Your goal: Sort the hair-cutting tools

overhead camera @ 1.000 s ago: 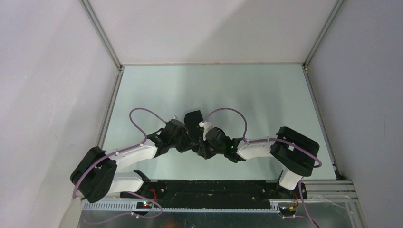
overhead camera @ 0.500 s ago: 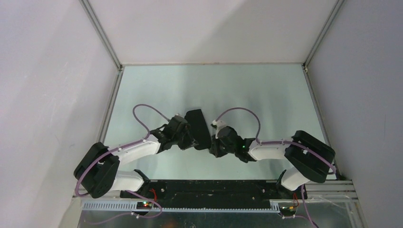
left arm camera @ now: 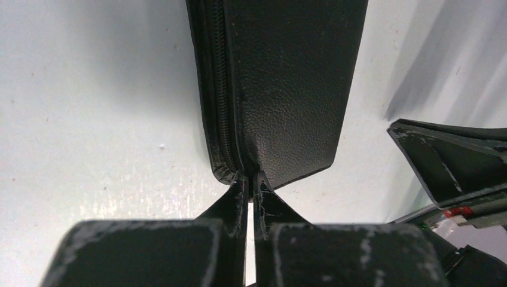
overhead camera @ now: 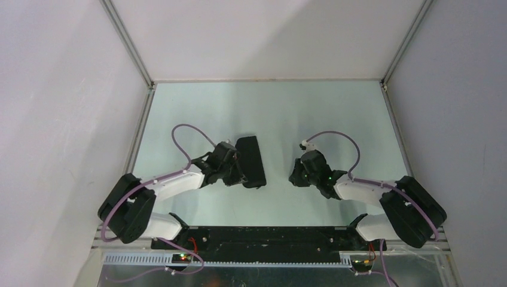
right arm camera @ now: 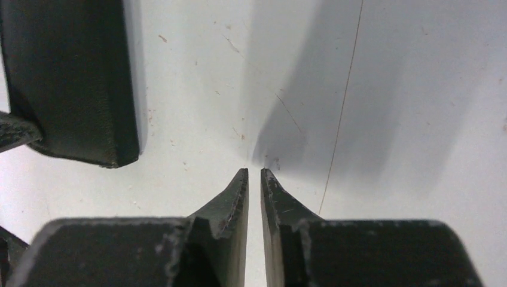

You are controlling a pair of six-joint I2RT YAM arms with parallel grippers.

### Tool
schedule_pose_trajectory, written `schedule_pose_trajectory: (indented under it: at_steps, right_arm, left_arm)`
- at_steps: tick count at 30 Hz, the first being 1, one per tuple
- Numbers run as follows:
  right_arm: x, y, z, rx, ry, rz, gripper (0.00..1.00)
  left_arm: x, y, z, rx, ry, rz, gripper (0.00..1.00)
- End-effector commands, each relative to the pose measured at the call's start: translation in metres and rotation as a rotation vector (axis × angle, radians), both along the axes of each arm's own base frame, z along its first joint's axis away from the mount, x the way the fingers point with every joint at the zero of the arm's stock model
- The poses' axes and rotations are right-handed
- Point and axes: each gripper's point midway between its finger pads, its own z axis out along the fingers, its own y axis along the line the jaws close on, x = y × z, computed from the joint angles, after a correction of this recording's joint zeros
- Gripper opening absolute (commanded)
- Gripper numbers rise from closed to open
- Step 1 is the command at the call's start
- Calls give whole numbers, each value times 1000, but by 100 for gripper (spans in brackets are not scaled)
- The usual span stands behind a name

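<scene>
Hair-cutting tools: no scissors, comb or clips lie in view anywhere on the table (overhead camera: 287,107); presumably they are inside the zip case (overhead camera: 251,160), though that cannot be seen.

Left gripper (left arm camera: 251,179): clenched on the near end of the zip case, beside the zipper edge. The case's long axis runs straight away from the fingertips.

Zip case: closed and flat on the table, left of centre, between the two grippers.

Right gripper (right arm camera: 254,173): jaws a slit apart, nothing between them, tips just above bare table. The case lies to its left, apart from it.

Assessment: the left arm is nearer and anchors the case. Opening it likely means the right gripper travelling left to the zipper.
</scene>
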Motion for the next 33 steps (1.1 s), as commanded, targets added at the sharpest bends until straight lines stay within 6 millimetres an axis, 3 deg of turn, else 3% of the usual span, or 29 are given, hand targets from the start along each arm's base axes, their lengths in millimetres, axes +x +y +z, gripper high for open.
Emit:
schedule_pose_trajectory:
  at_steps: [1, 5, 7, 9, 11, 14, 17, 21, 22, 23, 27, 30, 33]
  right_arm:
    - [9, -11, 30, 31, -71, -35, 25]
    - [22, -45, 65, 37, -157, -142, 53]
    - [28, -67, 90, 35, -220, -196, 67]
    - [31, -88, 114, 31, -279, -245, 80]
    - [32, -110, 140, 30, -339, -298, 92]
    - [30, -143, 177, 16, -426, -382, 99]
    - [21, -170, 208, -30, -463, -469, 99]
    - [6, -201, 236, -115, -501, -582, 99]
    - [1, -211, 245, -145, -522, -614, 99]
    - [-4, -217, 251, -155, -543, -636, 99]
    - [-24, -242, 279, -218, -645, -713, 99]
    - [-37, -257, 297, -247, -721, -766, 99]
    - [-52, -266, 309, -254, -782, -792, 99]
  left_arm:
    - [14, 3, 3, 88, -68, -102, 0]
    - [30, 14, 5, 173, -102, -142, 1]
    - [41, 20, 8, 210, -128, -153, 7]
    - [54, 26, 13, 261, -164, -158, 25]
    - [74, 30, 28, 299, -221, -145, 67]
    - [95, 37, 55, 303, -289, -106, 96]
    - [113, 49, 95, 305, -386, -42, 99]
    - [119, 86, 170, 267, -560, 103, 100]
    - [119, 100, 179, 271, -575, 145, 100]
    - [114, 111, 202, 260, -633, 187, 100]
    - [88, 168, 258, 324, -777, 353, 100]
    - [52, 209, 291, 419, -891, 466, 100]
    - [23, 238, 309, 487, -964, 544, 100]
